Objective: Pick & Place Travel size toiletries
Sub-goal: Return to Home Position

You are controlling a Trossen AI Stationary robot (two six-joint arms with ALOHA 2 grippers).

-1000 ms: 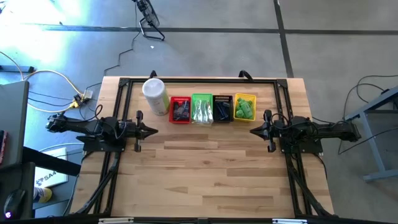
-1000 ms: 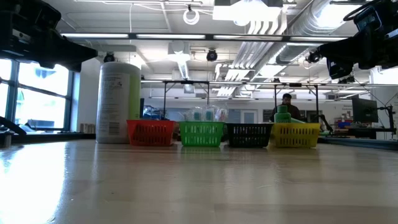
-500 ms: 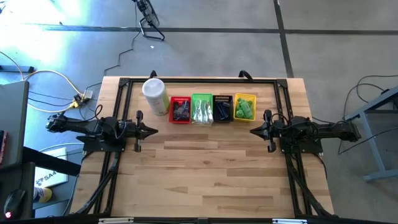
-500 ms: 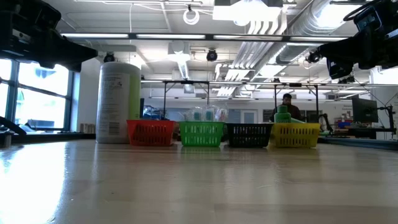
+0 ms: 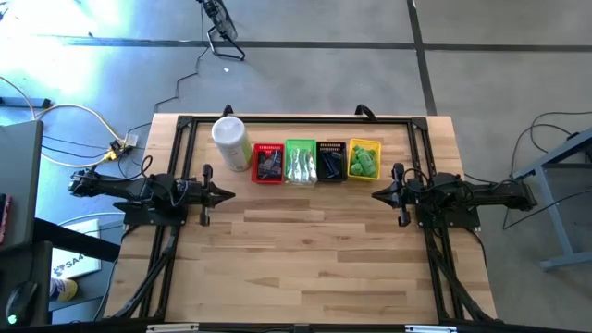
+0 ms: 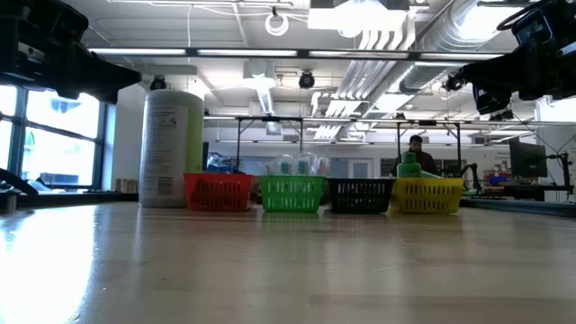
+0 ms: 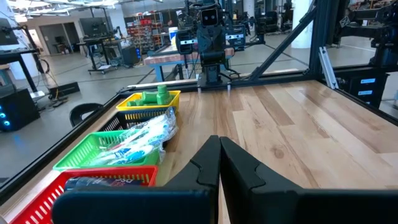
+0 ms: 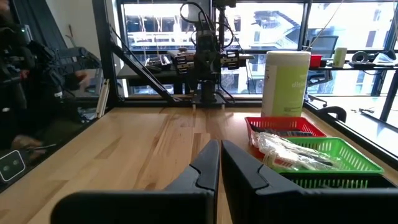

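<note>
Pale wooden boards make up the table (image 5: 305, 250), and a row of four small baskets stands along its far edge, side by side between the two arms. Next to the red basket (image 5: 268, 163) at the row's left end stands a tall white canister (image 5: 231, 141), upright. Dark tubes (image 5: 270, 166) lie in the red basket. Beside it, the green basket (image 5: 300, 162) holds a heap of clear-wrapped sticks (image 5: 299, 169). Dark and blue pieces (image 5: 331, 165) fill the black basket (image 5: 331, 148), though they are too small to tell apart. The yellow basket (image 5: 364, 145) at the right end holds bright green bottles (image 5: 363, 164); in the low view one of them pokes up above its rim. The left gripper (image 5: 231, 194) hangs above the table's left side, pointing inward, well apart from the baskets, and its wrist view shows its fingers (image 7: 205, 165) pressed together with nothing between them. The right gripper (image 5: 375, 194) hangs above the right side, facing the left one across the bare middle of the table. Its fingers (image 8: 205, 168) are likewise pressed together and empty.
</note>
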